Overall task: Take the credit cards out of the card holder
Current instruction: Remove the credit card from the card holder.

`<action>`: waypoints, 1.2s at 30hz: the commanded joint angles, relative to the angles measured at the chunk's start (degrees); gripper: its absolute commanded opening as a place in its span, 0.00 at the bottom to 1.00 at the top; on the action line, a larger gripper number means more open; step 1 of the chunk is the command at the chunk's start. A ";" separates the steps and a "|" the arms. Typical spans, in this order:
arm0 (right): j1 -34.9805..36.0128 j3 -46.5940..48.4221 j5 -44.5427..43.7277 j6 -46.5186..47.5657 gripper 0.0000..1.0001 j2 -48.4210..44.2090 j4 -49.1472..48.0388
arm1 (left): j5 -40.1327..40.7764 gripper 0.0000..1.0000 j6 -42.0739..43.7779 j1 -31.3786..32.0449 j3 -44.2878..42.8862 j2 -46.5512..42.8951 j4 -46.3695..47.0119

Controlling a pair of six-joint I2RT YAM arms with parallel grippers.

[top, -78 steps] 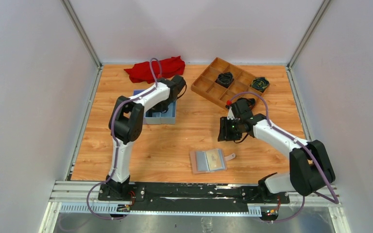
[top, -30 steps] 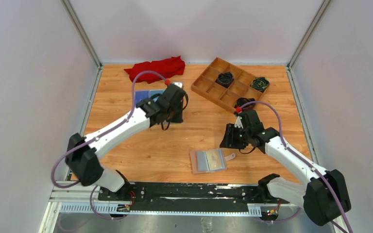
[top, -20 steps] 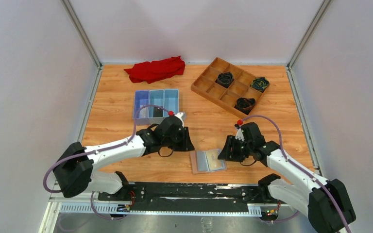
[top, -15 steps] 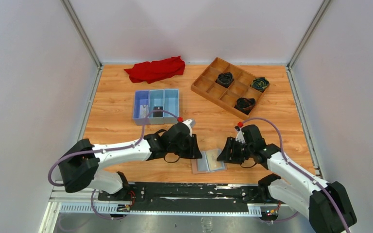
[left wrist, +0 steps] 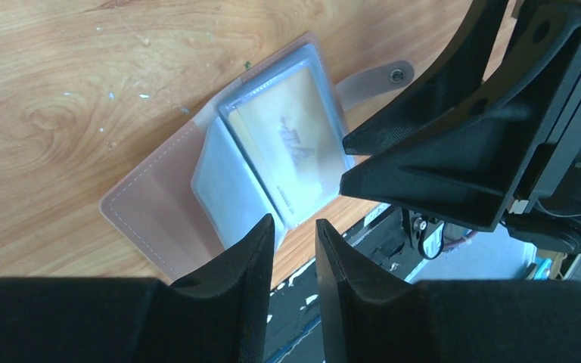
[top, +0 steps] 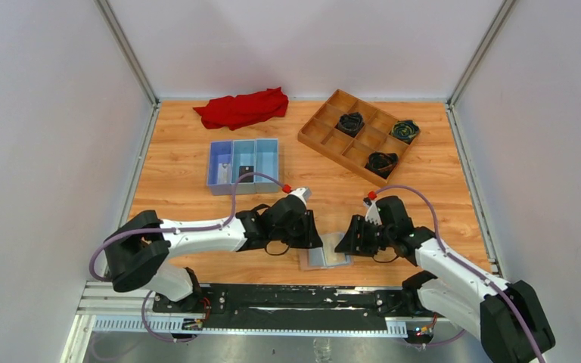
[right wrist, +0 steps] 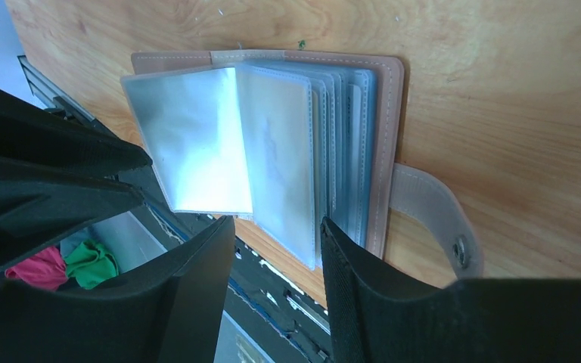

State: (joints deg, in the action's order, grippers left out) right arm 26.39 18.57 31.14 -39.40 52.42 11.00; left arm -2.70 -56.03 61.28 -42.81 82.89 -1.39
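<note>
Left hand (top: 315, 242) low over tabletop (top: 174, 197), lower centre of top view, fingers slightly parted, gripping nothing. Card holder (top: 324, 257) lies open and flat just right of it, clear sleeves (right wrist: 197, 144) fanned, gold-tan credit card (left wrist: 291, 144) inside one. Right hand (top: 346, 245) over holder's right edge, fingers apart, empty

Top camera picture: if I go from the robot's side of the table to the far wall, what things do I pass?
card holder → blue tray → red cloth. The wooden grid tray lies level with both the blue tray and the cloth, so it is left out.
</note>
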 commanded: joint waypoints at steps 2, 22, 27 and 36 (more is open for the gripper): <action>0.76 -1.32 3.21 -0.09 0.50 1.95 -2.23 | 4.45 0.31 -0.68 0.20 1.24 -2.44 1.15; 10.11 7.53 7.49 -0.16 0.50 7.80 -6.66 | 13.74 0.32 0.89 -0.87 1.40 -18.89 -14.20; 15.55 9.11 5.40 -1.09 0.50 13.60 -10.50 | 15.07 0.32 0.54 -3.37 3.84 -24.94 -17.42; 17.82 12.94 0.90 2.86 0.49 14.76 -5.82 | 12.13 0.35 -0.61 -4.02 6.69 -25.57 -14.22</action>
State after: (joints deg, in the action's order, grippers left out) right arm 43.53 27.94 35.83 -39.44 69.08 1.58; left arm 10.13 -56.12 57.54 -37.50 55.51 -16.82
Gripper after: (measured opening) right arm 0.491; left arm 0.346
